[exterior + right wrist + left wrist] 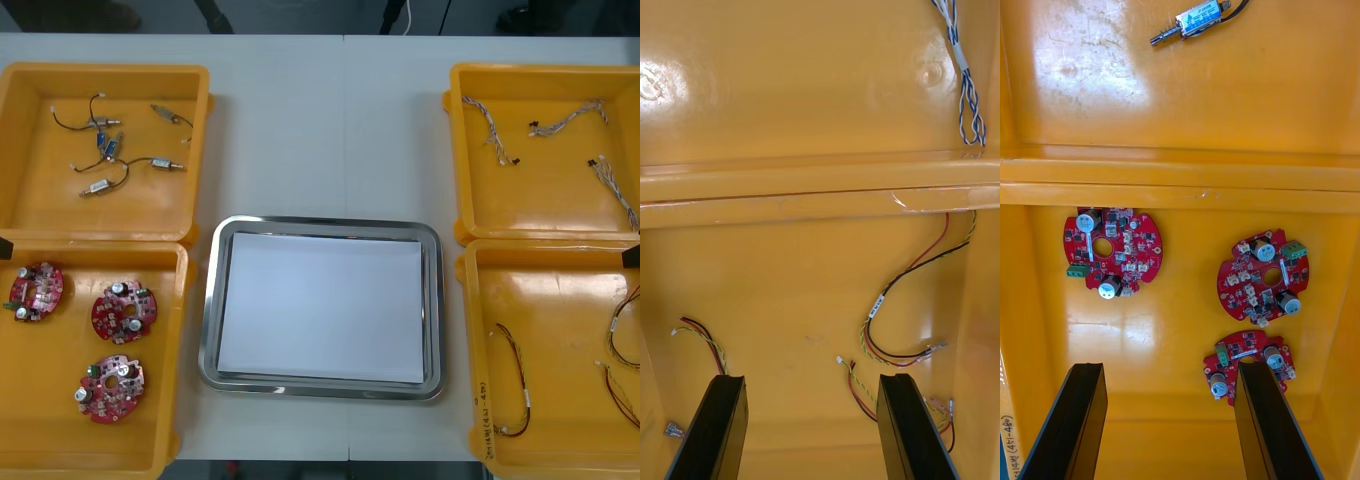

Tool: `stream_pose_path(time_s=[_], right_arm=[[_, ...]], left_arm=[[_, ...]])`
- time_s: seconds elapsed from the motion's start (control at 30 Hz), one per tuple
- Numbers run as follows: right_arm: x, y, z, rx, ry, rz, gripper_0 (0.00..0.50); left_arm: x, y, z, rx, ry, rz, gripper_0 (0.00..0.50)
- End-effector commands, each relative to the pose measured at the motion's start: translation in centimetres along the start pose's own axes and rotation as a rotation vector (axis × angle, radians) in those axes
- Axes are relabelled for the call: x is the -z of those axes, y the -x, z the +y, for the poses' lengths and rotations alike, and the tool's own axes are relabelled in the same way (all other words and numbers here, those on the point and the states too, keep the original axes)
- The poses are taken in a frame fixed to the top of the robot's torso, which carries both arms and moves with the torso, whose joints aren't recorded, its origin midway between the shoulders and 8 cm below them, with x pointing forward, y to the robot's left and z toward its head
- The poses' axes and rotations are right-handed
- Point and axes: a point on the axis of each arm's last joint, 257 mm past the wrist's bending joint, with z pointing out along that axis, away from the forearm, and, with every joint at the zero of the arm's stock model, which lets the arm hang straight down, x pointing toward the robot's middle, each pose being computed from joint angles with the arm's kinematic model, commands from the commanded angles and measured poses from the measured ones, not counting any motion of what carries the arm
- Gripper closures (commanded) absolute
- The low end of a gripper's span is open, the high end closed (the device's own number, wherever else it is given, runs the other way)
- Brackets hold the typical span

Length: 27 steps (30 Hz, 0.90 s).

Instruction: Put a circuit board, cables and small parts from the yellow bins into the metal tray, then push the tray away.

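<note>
We are holding our left gripper (1171, 373) open and empty over the table's near-left bin (60, 430), its closest circuit board (1247, 365) just ahead of one finger (1262, 420), our right gripper (811, 381) hanging open over cables (877, 306).

Light table (320, 120), seam down middle; dark floor (300, 15) beyond far edge.

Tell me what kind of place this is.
Probably an electronics kitting bench: yellow bins either side of a white-lined metal tray hold round red circuit boards, cables and small metal parts on a light table. Left pincer hangs open over the boards, right pincer over red-and-yellow cables.
</note>
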Motion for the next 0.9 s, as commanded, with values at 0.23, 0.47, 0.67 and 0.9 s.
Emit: stream_pose_path(time_s=[0.23, 0.47, 0.67, 0.9], right_arm=[[1.24, 0.78, -1.4, -0.027, -0.036, -0.023, 0.0], [1.24, 0.78, -1.4, -0.027, -0.036, -0.023, 0.0], [1.24, 0.78, -1.4, -0.027, -0.036, -0.023, 0.0], [1.24, 0.78, -1.4, -0.027, -0.036, -0.023, 0.0]], left_arm=[[0.49, -0.18, 0.45, -0.065, 0.012, -0.017, 0.0], [0.49, -0.18, 0.45, -0.065, 0.012, -0.017, 0.0], [0.49, -0.18, 0.45, -0.065, 0.012, -0.017, 0.0], [0.49, -0.18, 0.45, -0.065, 0.012, -0.017, 0.0]])
